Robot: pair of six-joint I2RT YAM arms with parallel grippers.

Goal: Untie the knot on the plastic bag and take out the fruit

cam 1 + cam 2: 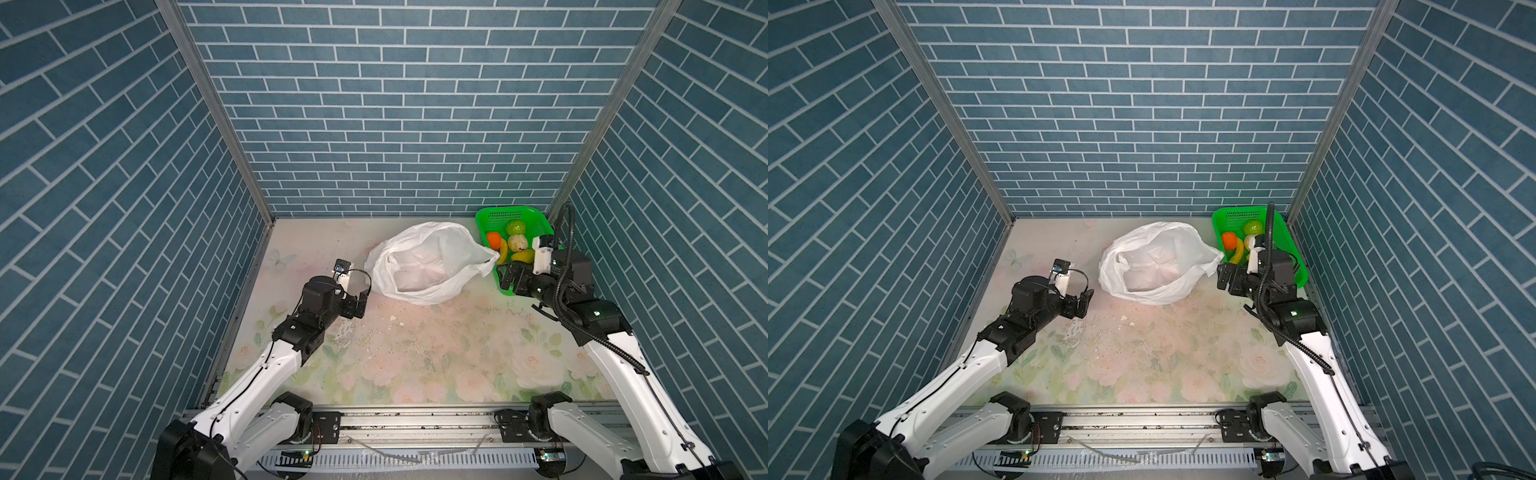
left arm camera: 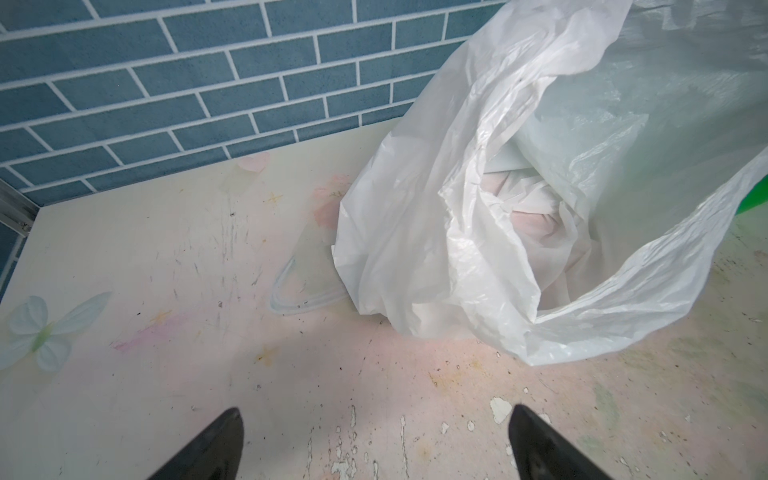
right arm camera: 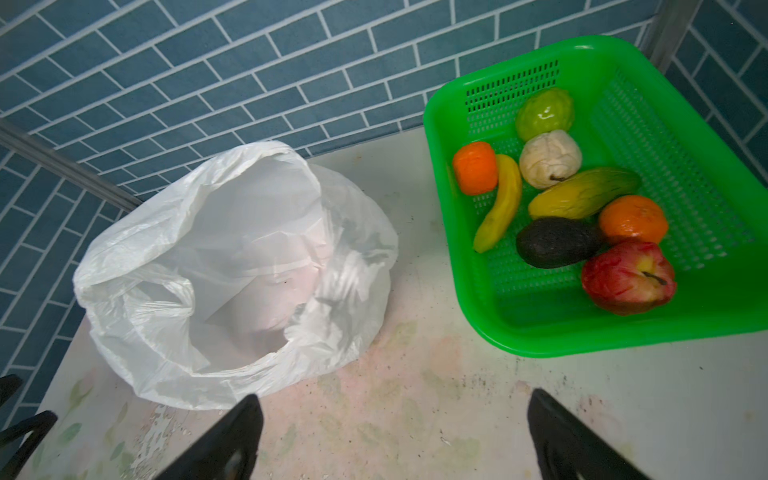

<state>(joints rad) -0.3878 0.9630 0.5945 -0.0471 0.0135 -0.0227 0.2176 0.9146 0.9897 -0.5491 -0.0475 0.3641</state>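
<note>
With my right pincer and left pincer both spread and empty, the fruit in the basket and the bag open beside it, I should draw both arms back, clear of rim and handle.

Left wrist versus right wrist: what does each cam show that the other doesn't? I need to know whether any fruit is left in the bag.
Left wrist only: the open left gripper, a butterfly print, and just a sliver of the green basket.
Right wrist only: the open right gripper and the basket's inside with eight fruits, among them a banana, an avocado and a red apple.
Both: the plastic bag, untied, mouth open, no fruit visible inside.
</note>
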